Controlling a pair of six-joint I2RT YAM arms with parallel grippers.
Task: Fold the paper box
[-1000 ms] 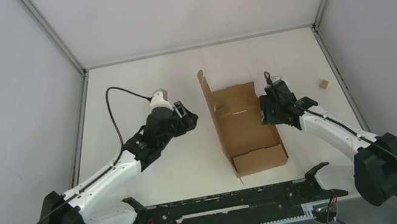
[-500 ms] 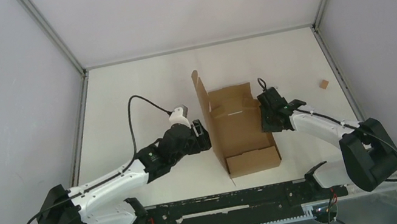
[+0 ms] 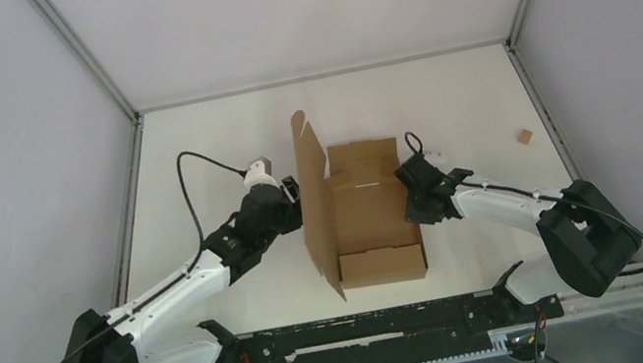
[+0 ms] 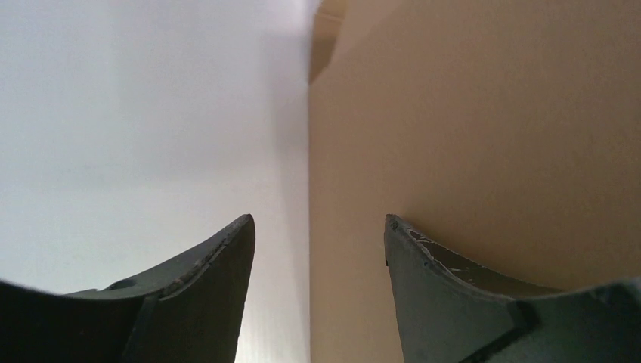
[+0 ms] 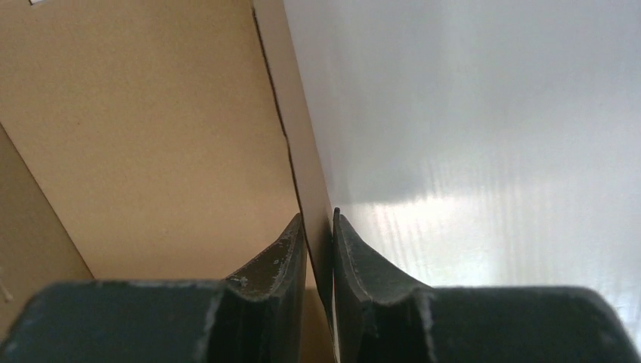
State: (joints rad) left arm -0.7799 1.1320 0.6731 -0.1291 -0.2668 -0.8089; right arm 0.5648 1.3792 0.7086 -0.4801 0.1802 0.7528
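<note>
Paper box (image 3: 364, 219), smooth matte brown cardboard

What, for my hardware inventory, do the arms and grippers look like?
White links, black joints and black bases on left arm and right arm; a thin black cable loops at each wrist. Black left gripper and right gripper, curved scuffed fingers.

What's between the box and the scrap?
The right gripper, pinching the box's right wall, then bare table up to the scrap. Top view shows it.
</note>
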